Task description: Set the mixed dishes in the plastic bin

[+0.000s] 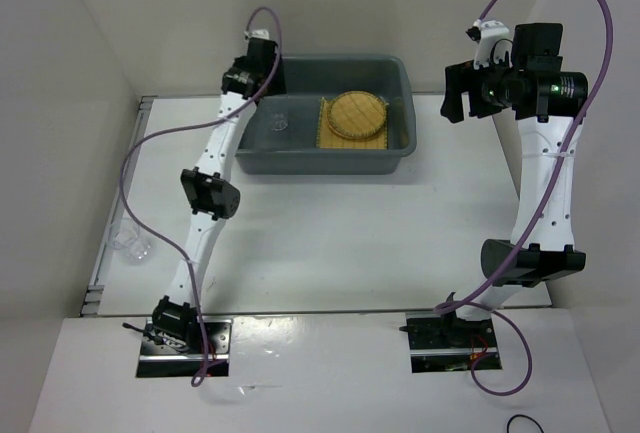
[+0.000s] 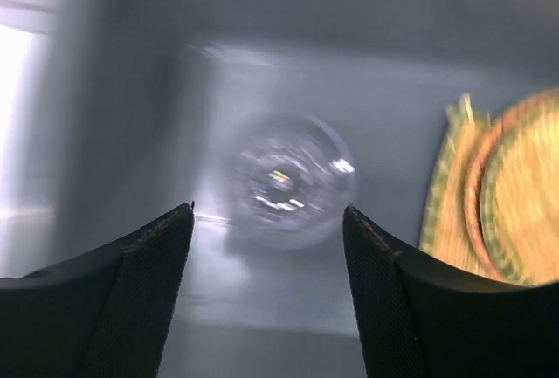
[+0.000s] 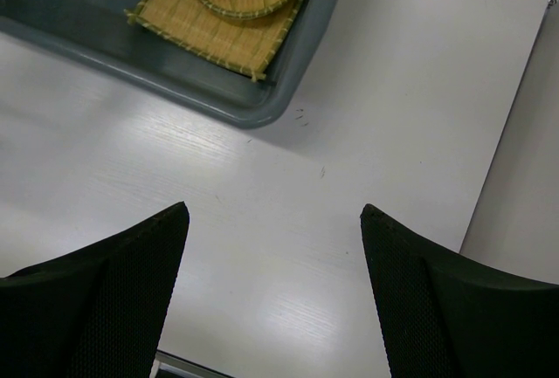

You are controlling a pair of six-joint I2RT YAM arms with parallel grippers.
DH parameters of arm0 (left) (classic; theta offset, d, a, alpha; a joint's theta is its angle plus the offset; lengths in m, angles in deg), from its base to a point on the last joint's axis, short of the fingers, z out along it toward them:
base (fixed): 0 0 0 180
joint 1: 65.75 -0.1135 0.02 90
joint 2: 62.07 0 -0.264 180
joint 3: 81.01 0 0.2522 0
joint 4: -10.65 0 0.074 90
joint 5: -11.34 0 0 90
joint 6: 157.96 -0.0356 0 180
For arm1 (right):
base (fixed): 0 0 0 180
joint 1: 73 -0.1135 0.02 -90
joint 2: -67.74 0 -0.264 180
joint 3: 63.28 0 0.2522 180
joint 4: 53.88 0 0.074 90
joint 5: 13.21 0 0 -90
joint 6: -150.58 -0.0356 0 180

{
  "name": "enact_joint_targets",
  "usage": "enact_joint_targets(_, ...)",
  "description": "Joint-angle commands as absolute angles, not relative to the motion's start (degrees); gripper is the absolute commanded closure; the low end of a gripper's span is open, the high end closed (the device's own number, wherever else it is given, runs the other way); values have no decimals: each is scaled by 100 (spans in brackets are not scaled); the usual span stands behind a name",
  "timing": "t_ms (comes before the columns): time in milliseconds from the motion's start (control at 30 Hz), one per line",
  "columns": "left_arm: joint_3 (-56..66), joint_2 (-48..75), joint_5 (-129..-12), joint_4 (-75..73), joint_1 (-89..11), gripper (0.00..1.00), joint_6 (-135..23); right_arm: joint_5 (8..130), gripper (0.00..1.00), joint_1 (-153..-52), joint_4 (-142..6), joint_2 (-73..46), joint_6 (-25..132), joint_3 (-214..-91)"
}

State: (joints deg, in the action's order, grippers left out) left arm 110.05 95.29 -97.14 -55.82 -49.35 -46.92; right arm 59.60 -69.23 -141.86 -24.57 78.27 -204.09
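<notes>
Bin (image 1: 320,163) sits at the far middle of the worktop (image 1: 350,223). Yellow mat (image 1: 328,141) lies flat in its right half, with a round woven disc (image 1: 358,113) on top. Clear cup (image 2: 284,182) is on the bin floor at the left, blurred in the wrist view. Left gripper (image 2: 269,212) hangs over that end, fingers apart, cup clear of them. Right gripper (image 3: 273,208) is up over bare worktop right of the bin, fingers spread, holding nothing. More clear cups (image 1: 131,244) sit at the worktop's left edge.
</notes>
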Motion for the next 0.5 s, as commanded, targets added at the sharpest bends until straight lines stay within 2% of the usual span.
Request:
enact_joint_targets(0, 11232, 8129, -11008, -5703, -5317, 20, -4600, 5789, 16, -6948, -14138, -2384, 7877, -20440)
enact_joint_targets(33, 11232, 7945, -11317, -6029, -5422, 14, -4390, 5711, 16, -6948, -14138, -2384, 7877, -20440)
enact_joint_targets(100, 11110, 7803, -11846, -7089, -5843, 10, -3471, 5561, 16, -6948, -14138, -2384, 7877, -20440)
enact_joint_targets(200, 10303, 7470, -12530, -7762, -6108, 2, -2597, 5438, 16, -6948, -14191, -2498, 7877, -20562)
enact_joint_targets(233, 9282, 7077, -12759, -7764, -6161, 0, -2395, 5385, 16, -6948, -14191, -2499, 7877, -20563)
enact_joint_targets(333, 7590, 6083, -13946, -7764, -6284, 0, -1288, 5315, 16, -6948, -14191, -2551, 7877, -20624)
enact_joint_targets(367, 6488, 5801, -14078, -7764, -6285, 0, -981, 5314, 16, -7009, -14191, -2551, 7877, -20624)
enact_joint_targets(467, 4838, 4720, -14002, -7485, -6495, 0, 67, 5384, 16, -7150, -14191, -2665, 7930, -20676)
